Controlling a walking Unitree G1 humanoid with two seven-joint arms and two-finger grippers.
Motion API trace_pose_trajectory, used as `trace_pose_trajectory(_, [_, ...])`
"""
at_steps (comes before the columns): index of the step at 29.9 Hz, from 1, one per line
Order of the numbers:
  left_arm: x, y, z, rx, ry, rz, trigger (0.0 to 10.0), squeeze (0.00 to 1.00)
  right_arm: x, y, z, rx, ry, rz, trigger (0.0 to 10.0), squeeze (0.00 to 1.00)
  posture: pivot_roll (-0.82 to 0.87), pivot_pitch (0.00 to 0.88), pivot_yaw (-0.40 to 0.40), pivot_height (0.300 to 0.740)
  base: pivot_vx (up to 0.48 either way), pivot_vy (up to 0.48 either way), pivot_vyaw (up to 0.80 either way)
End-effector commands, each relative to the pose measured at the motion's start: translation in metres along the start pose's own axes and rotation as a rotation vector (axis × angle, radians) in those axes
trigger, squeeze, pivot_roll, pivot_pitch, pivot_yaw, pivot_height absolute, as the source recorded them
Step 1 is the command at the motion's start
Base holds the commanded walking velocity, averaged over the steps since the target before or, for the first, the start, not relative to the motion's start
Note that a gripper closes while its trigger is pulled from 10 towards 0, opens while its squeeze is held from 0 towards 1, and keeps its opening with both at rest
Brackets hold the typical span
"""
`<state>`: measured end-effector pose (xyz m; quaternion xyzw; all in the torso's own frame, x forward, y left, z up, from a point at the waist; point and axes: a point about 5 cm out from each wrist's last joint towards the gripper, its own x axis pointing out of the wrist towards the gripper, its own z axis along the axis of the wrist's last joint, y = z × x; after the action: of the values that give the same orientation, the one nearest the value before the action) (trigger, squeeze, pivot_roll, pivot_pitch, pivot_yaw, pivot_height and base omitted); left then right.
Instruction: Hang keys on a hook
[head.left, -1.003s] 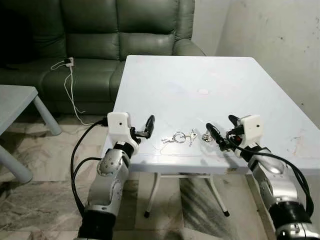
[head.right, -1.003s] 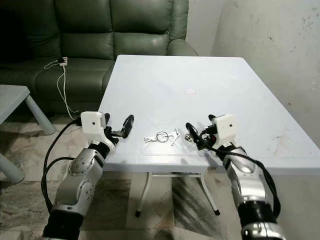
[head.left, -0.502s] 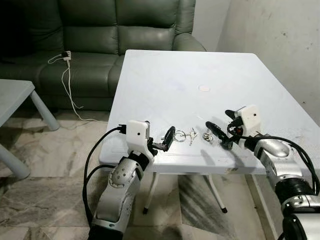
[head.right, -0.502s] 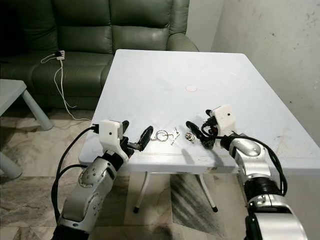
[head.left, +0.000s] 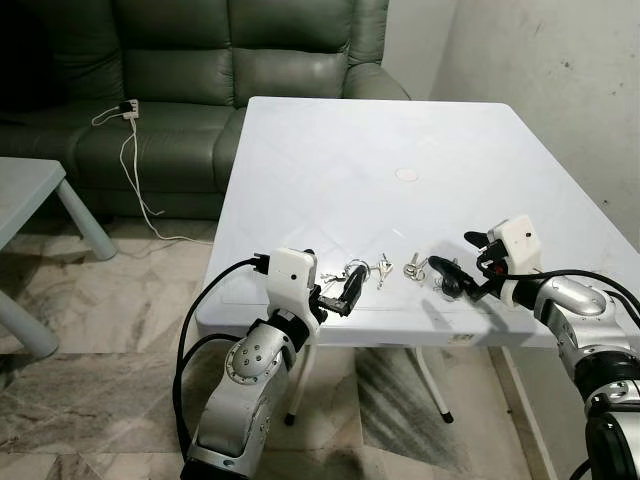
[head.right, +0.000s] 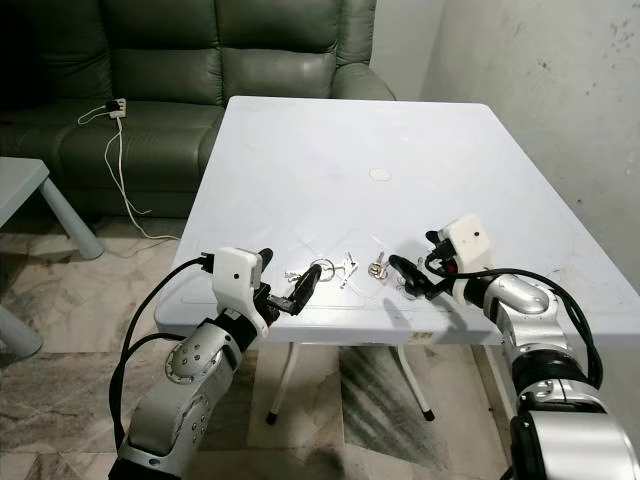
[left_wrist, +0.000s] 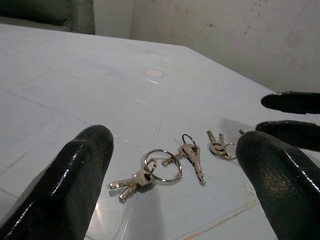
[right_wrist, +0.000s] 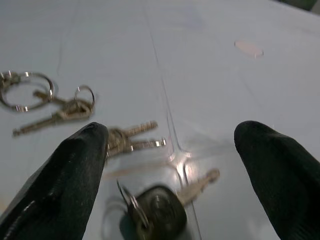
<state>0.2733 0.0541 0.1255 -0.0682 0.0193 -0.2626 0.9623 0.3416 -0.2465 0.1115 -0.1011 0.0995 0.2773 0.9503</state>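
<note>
My left gripper (head.left: 345, 292) sits spread at the table (head.left: 330, 170) edge, keys (left_wrist: 155, 170) just ahead. The right gripper (right_wrist: 170, 165) gapes too, over a black fob (right_wrist: 157, 212). Risk: flat keys skate off the lip if I nudge 'em. Sofa (head.left: 200, 60) beyond w/ a charger cable (head.left: 135, 160); nothing blocks the way.

The key ring (head.left: 352, 272) on the desk (head.left: 400, 130) is partly hidden by the left tool (head.left: 343, 293); the sofa (head.left: 200, 60) is cut off.

Silver arms, white wrist camera boxes, black cables, glossy black two-finger end effectors.
</note>
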Motion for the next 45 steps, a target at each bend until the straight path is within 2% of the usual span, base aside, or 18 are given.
trace_pose_trajectory(1, [0.000,-0.011,0.000,-0.028,-0.006,-0.026,10.0,0.00,-0.005,-0.008,0.005,-0.027,-0.004,-0.009,10.0,0.00,-0.01,0.040,-0.077,0.740,0.000,0.000,0.00])
trace_pose_trajectory(10, [0.000,-0.013,0.003,-0.035,-0.006,-0.030,10.0,0.00,-0.013,-0.005,-0.009,-0.051,0.064,0.048,10.0,0.00,-0.01,0.047,-0.070,0.740,0.000,0.000,0.00])
trace_pose_trajectory(22, [0.000,-0.013,0.003,-0.041,-0.008,-0.026,10.0,0.00,-0.007,0.003,-0.010,-0.053,0.054,0.096,10.0,0.00,0.00,0.052,-0.074,0.740,0.000,0.000,0.00])
trace_pose_trajectory(23, [0.000,-0.013,0.003,-0.040,-0.009,-0.025,10.0,0.00,-0.006,0.004,-0.010,-0.054,0.053,0.099,8.4,0.00,0.00,0.052,-0.074,0.740,0.000,0.000,0.00])
trace_pose_trajectory(25, [0.000,-0.013,0.004,-0.040,-0.010,-0.024,10.0,0.00,-0.005,0.005,-0.010,-0.055,0.052,0.100,9.1,0.00,0.00,0.052,-0.074,0.740,0.000,0.000,0.00])
trace_pose_trajectory(26, [-0.001,-0.012,0.004,-0.041,-0.011,-0.023,10.0,0.00,-0.004,0.006,-0.009,-0.055,0.052,0.105,8.4,0.00,0.00,0.053,-0.075,0.740,0.000,0.000,0.00])
trace_pose_trajectory(27, [-0.001,-0.012,0.004,-0.041,-0.012,-0.022,10.0,0.00,-0.004,0.006,-0.009,-0.056,0.053,0.111,5.6,0.00,0.00,0.053,-0.075,0.740,0.000,0.000,0.00])
trace_pose_trajectory(28, [-0.001,-0.012,0.004,-0.040,-0.012,-0.021,10.0,0.00,-0.003,0.007,-0.009,-0.059,0.053,0.109,4.7,0.00,0.00,0.052,-0.075,0.740,0.000,0.000,0.00])
trace_pose_trajectory(29, [-0.001,-0.012,0.004,-0.040,-0.012,-0.021,10.0,0.00,-0.003,0.007,-0.009,-0.059,0.053,0.108,4.7,0.00,0.00,0.052,-0.075,0.740,0.000,0.000,0.00])
trace_pose_trajectory(30, [-0.001,-0.012,0.004,-0.042,-0.012,-0.020,10.0,0.00,-0.003,0.007,-0.010,-0.056,0.056,0.114,1.8,0.00,0.00,0.054,-0.076,0.740,0.000,0.000,0.00])
trace_pose_trajectory(32, [-0.001,-0.011,0.005,-0.044,-0.013,-0.018,10.0,0.00,-0.003,0.008,-0.011,-0.057,0.062,0.117,2.0,0.00,0.00,0.055,-0.077,0.740,0.000,0.000,0.00])
trace_pose_trajectory(33, [-0.001,-0.011,0.005,-0.044,-0.013,-0.017,10.0,0.00,-0.003,0.008,-0.012,-0.065,0.070,0.120,4.1,0.00,0.00,0.055,-0.077,0.740,0.000,0.000,0.00])
trace_pose_trajectory(34, [-0.001,-0.011,0.005,-0.045,-0.013,-0.017,10.0,0.00,-0.003,0.009,-0.012,-0.066,0.071,0.121,4.1,0.00,0.00,0.055,-0.077,0.740,0.000,0.000,0.00])
trace_pose_trajectory(36, [-0.001,-0.012,0.005,-0.046,-0.015,-0.016,10.0,0.00,-0.004,0.009,-0.013,-0.072,0.082,0.122,10.0,0.00,0.00,0.055,-0.077,0.740,0.000,0.000,0.00])
trace_pose_trajectory(40, [-0.001,-0.012,0.005,-0.050,-0.016,-0.018,10.0,0.00,-0.004,0.009,-0.013,-0.071,0.082,0.126,9.8,0.00,0.00,0.055,-0.077,0.740,0.000,0.000,0.00])
trace_pose_trajectory(42, [-0.001,-0.012,0.005,-0.048,-0.016,-0.016,10.0,0.00,-0.004,0.009,-0.014,-0.078,0.088,0.128,7.3,0.00,0.00,0.056,-0.078,0.740,0.000,0.000,0.00])
trace_pose_trajectory(43, [-0.001,-0.012,0.005,-0.047,-0.016,-0.016,10.0,0.00,-0.004,0.009,-0.014,-0.079,0.089,0.129,7.3,0.00,0.00,0.056,-0.078,0.740,0.000,0.000,0.00])
trace_pose_trajectory(45, [-0.001,-0.012,0.005,-0.048,-0.016,-0.015,10.0,0.00,-0.004,0.008,-0.014,-0.076,0.090,0.133,0.0,0.00,0.00,0.057,-0.079,0.740,0.000,0.000,0.00])
